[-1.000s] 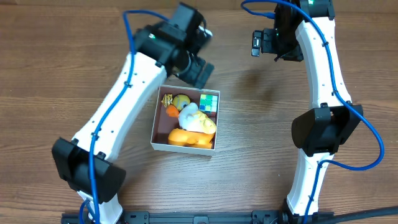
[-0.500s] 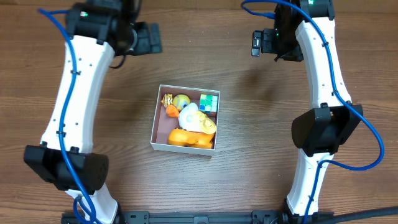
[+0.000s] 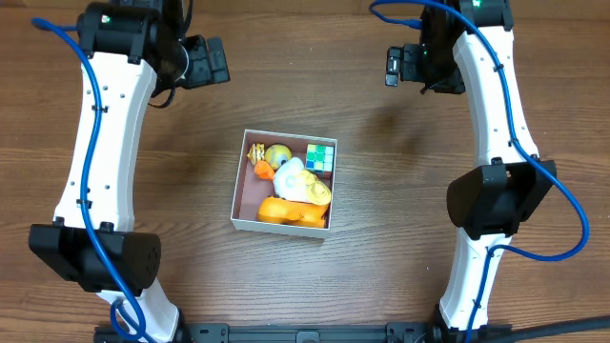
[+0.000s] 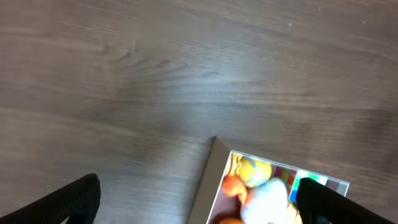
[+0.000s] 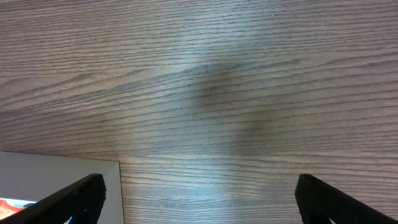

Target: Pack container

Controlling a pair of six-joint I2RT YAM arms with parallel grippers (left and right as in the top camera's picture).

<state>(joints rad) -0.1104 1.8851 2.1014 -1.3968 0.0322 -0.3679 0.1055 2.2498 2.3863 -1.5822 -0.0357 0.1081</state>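
Brown wood-grain bench point(image 3: 381, 276). Container point(image 3: 235, 198) sits mid-bench, crammed full: orange toy point(image 3: 286, 211), white-yellow toy point(image 3: 301, 184), cube point(image 3: 321, 157), yellow ball point(image 3: 277, 154). Left end effector point(image 3: 215, 63) hovers at far-left corner, fingers spread, holding nothing. Right end effector point(image 3: 392, 65) at far side, likewise spread, empty. Both well apart from container, probably to keep clear of it. Packing looks finished.

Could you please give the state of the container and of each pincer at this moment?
container: upright, open on top, packed with toys.
left pincer: open, empty, away from the container.
right pincer: open, empty, away from the container.
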